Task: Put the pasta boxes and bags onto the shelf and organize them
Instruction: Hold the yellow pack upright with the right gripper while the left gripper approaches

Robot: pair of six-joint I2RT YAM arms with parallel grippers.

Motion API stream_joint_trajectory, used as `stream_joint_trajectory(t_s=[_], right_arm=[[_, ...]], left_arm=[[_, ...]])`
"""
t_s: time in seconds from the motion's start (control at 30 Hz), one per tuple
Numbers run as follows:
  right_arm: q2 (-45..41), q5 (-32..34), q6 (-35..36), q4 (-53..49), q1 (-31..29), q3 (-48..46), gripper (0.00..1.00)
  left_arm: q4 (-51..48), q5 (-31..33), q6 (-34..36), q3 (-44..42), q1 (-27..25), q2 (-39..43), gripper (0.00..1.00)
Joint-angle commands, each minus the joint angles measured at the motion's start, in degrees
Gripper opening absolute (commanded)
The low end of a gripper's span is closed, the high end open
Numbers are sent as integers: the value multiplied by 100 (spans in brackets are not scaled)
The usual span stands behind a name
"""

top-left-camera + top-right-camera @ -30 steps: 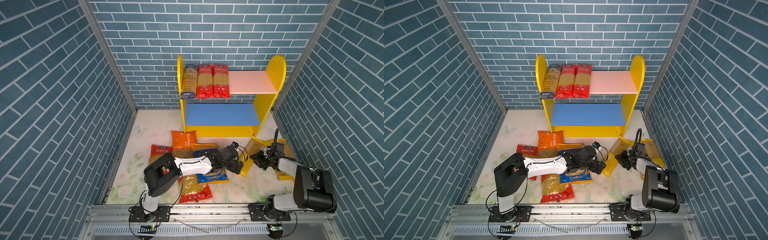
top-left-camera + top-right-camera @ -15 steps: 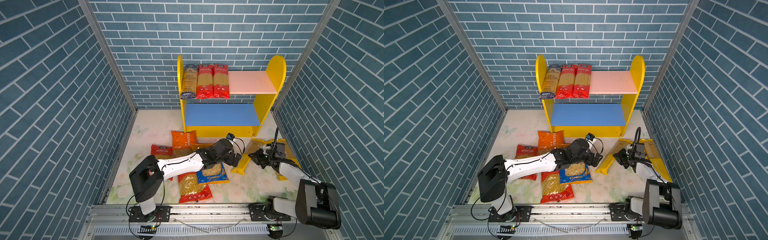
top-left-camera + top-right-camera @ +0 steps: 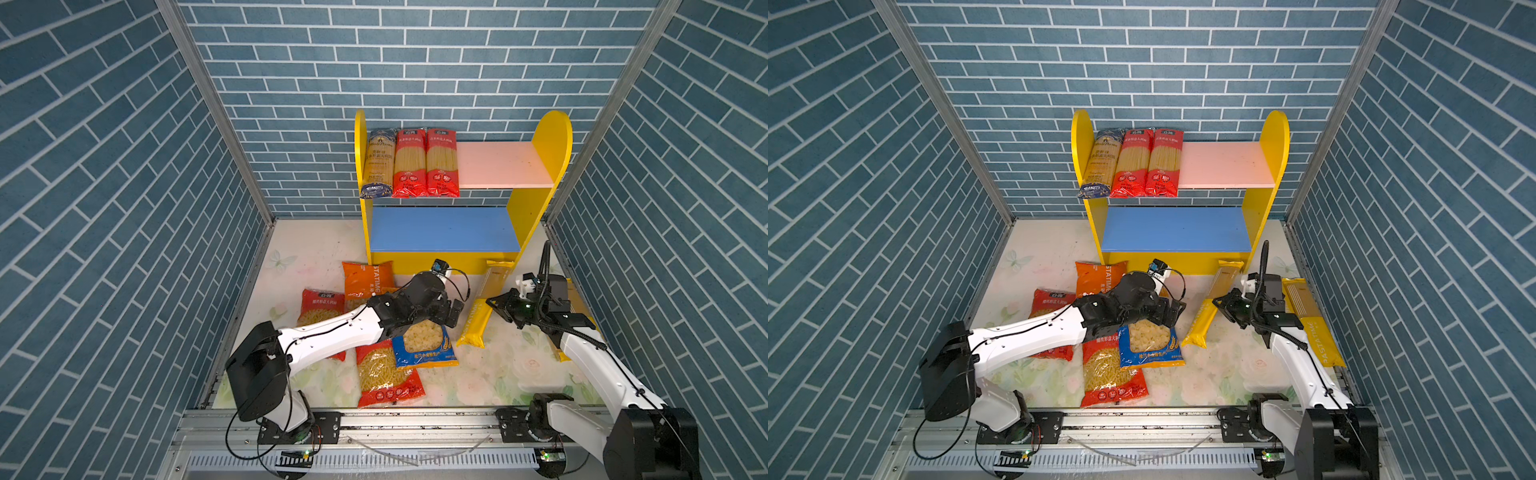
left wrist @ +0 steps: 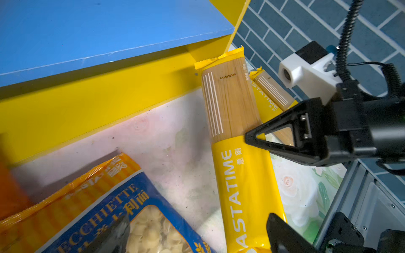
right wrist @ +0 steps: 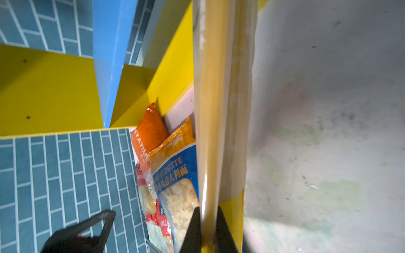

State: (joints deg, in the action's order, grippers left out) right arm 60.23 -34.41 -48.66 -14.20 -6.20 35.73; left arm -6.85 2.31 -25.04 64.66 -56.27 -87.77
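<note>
Yellow-wrapped, the spaghetti pack (image 3: 477, 322) is held over the floral floor (image 3: 498, 374) just in front of the shelf (image 3: 540, 174), near its right side panel. Its long axis runs on a slant. The clear-window end points at the panel's foot, and the printed yellow end points toward the front rail (image 3: 415, 419) and a little leftward.

The right gripper (image 3: 491, 304) reaches in from the right on a low, outstretched arm. Its jaws are pinched tight on the pack's long edge, about where window meets print. The window end is raised off the floor; whether the printed end is clear of it too cannot be told.

The left gripper (image 3: 446, 316) hovers over the upper end of the blue-yellow bag (image 3: 424, 351), spread wide and holding nothing. Its arm is stretched low across the red bags (image 3: 320, 307).

A second yellow pack (image 3: 1308, 328) lies along the right wall (image 3: 1433, 249), partly covered by the right arm.
</note>
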Motion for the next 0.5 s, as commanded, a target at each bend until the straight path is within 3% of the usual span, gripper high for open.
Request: stream_joint_trajectory(t_s=[0.0, 0.2, 0.37, 0.47], right_arm=[[-252, -303, -62, 788, -245, 267, 0], [-523, -180, 6, 2043, -978, -134, 0], [-626, -162, 392, 2792, -1469, -320, 0], [-567, -245, 543, 3300, -1724, -371, 0]], left_arm=[[-49, -282, -206, -288, 359, 335, 98], [313, -744, -467, -861, 830, 927, 98], [1328, -2030, -1221, -1463, 1404, 1202, 91], [1455, -2497, -1199, -1374, 1474, 1197, 89]])
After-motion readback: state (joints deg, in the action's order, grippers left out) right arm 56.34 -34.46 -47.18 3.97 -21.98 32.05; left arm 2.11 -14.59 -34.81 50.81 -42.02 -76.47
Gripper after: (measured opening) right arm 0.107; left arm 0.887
